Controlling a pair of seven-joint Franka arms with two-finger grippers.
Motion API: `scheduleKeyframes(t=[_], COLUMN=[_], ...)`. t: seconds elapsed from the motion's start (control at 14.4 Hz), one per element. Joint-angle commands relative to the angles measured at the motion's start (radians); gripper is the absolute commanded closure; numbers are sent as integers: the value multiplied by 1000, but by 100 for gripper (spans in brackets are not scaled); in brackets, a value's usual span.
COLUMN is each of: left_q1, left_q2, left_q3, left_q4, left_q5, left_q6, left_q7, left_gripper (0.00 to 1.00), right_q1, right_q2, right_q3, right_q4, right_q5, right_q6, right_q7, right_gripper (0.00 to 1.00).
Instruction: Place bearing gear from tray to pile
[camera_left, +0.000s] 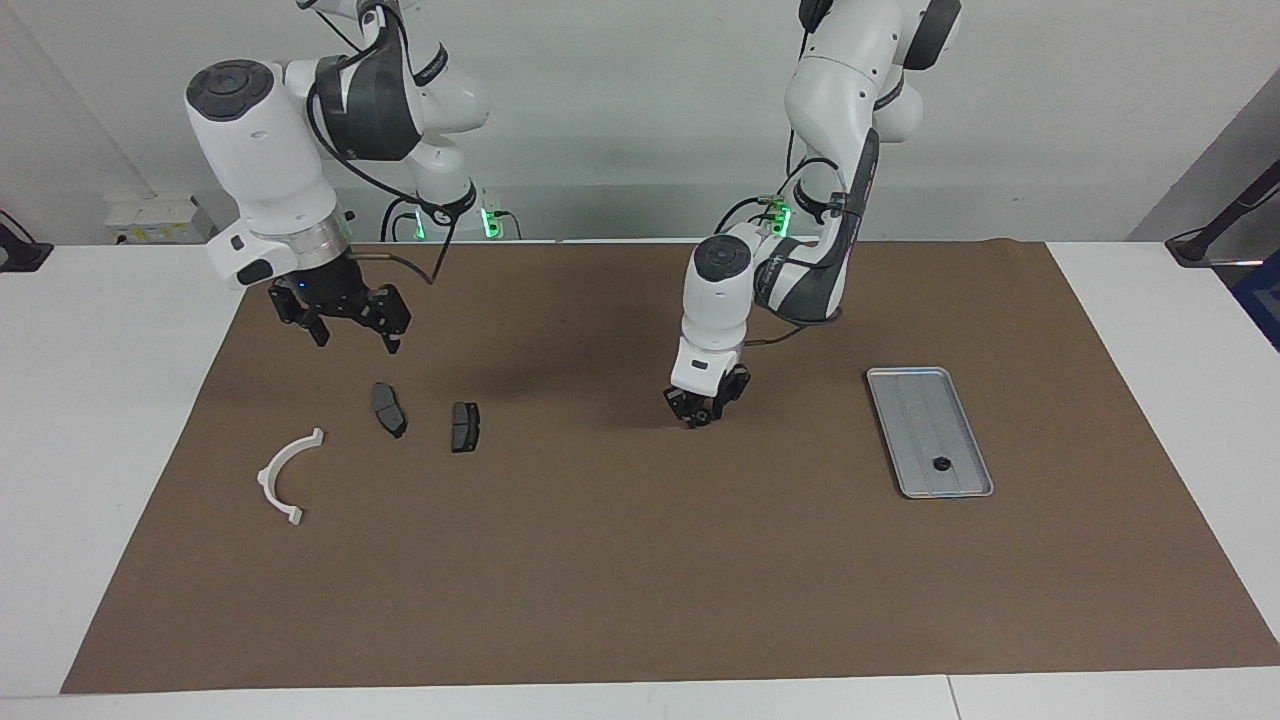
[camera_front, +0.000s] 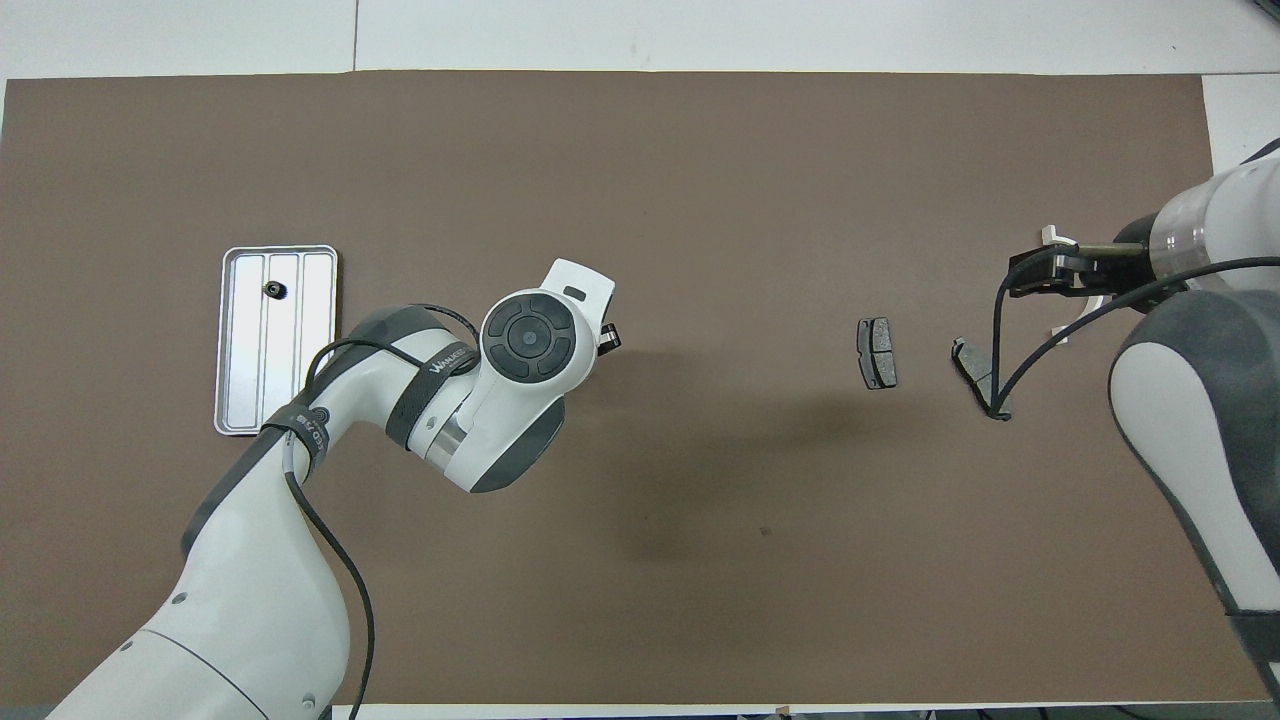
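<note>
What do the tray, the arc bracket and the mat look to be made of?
Tray: likely metal, silver-grey, dull sheen, pressed ridges. Arc bracket: probably plastic, plain matt white, moulded-looking tabs. Mat: brown, flat and matt, maybe paper or thin board.

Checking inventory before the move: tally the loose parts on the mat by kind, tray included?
Tray: 1
Bearing gear, lying in the tray: 1
Dark grey brake pads: 2
White arc bracket: 1
Total: 5
</note>
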Motion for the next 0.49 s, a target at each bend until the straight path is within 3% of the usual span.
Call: scheduleKeyframes(t=[0.0, 0.42], left_q1=[-13, 167], left_q2=[-15, -158], left_q3=[20, 18], left_q4=[37, 71], left_q5=[25, 10], left_q6=[-62, -272], left_q7=[-10, 333], left_gripper=[0, 0], right_q1=[21, 116], right_q2=[-1, 42], right_q3=[1, 1], right_q4=[-20, -20], right_q5=[13, 13], right_q6=[25, 57], right_q7=[32, 179], right_gripper=[0, 0])
